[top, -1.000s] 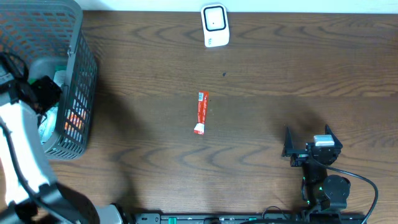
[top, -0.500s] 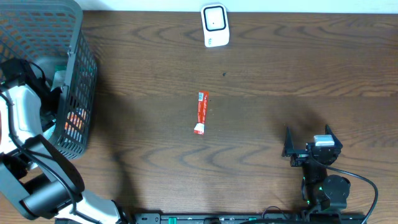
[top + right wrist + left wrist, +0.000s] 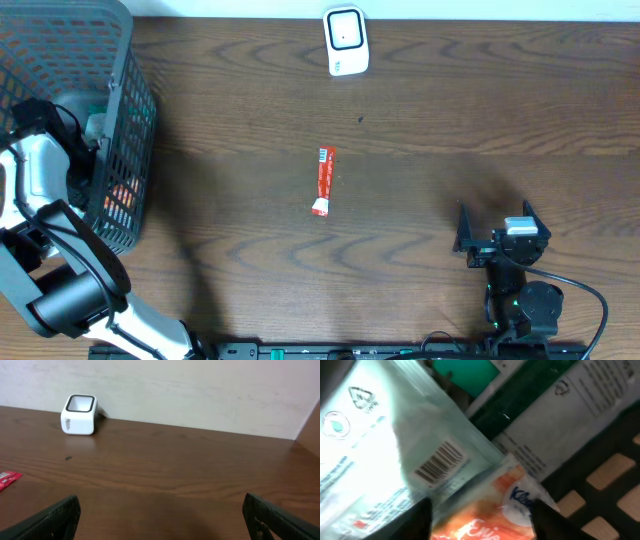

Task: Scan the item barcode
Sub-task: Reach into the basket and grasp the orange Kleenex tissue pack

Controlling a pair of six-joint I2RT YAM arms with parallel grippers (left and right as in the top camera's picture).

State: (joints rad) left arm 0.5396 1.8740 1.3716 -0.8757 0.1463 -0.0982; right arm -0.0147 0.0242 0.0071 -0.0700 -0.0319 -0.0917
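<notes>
Item: tissue pack (image 3: 512, 485), orange, film-wrapped. Lay in basket (image 3: 125, 120), between the left gripper (image 3: 482, 516) jaws. Judged light, squashy, slippery; best taken across narrow sides. Left jaws part-spread astride it; contact not discernible. Right gripper (image 3: 160, 520) jaws spread wide, empty.

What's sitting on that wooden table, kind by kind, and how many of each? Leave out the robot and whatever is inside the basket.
Grey plastic mesh basket: 1
White box-shaped barcode scanner: 1
Red-and-white narrow sachet: 1
Total: 3
</notes>
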